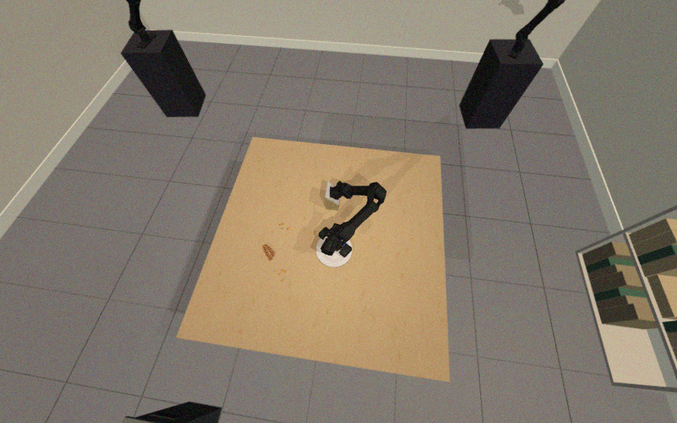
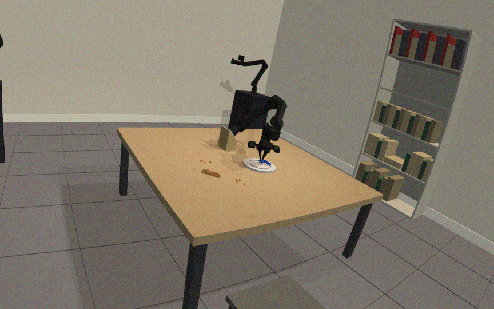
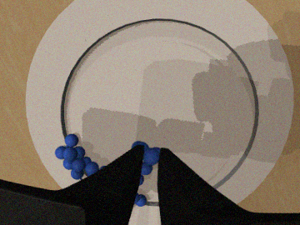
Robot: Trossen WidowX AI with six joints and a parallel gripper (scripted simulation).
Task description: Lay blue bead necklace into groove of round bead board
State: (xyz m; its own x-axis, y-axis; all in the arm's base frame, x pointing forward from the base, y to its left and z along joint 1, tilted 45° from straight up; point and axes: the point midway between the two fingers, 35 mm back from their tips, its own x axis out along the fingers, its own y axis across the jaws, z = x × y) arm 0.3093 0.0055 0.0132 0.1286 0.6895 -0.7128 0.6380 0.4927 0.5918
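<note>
The round bead board (image 3: 150,35) sits on the table (image 2: 255,203) with its groove (image 3: 162,21) mostly bare; the gripper (image 3: 148,158) is pinched nearly closed on the bunched blue bead necklace (image 3: 75,156), so the laying out remains

1. The tabletop (image 2: 255,203) looks like pale wood with a smooth, matt finish and faint mottling.
2. The round bead board (image 3: 167,24) is smooth, matt, off-white, like plastic, with a thin dark groove (image 3: 167,21).
3. The blue bead necklace (image 3: 75,154) has smooth, slightly shiny beads.
4. The gripper (image 3: 149,154), clamped on those beads, is plain matt black.
5. The orange beads (image 2: 210,173) on the left look dull and grainy.
6. The floor (image 2: 54,225) is matt grey tile.
</note>
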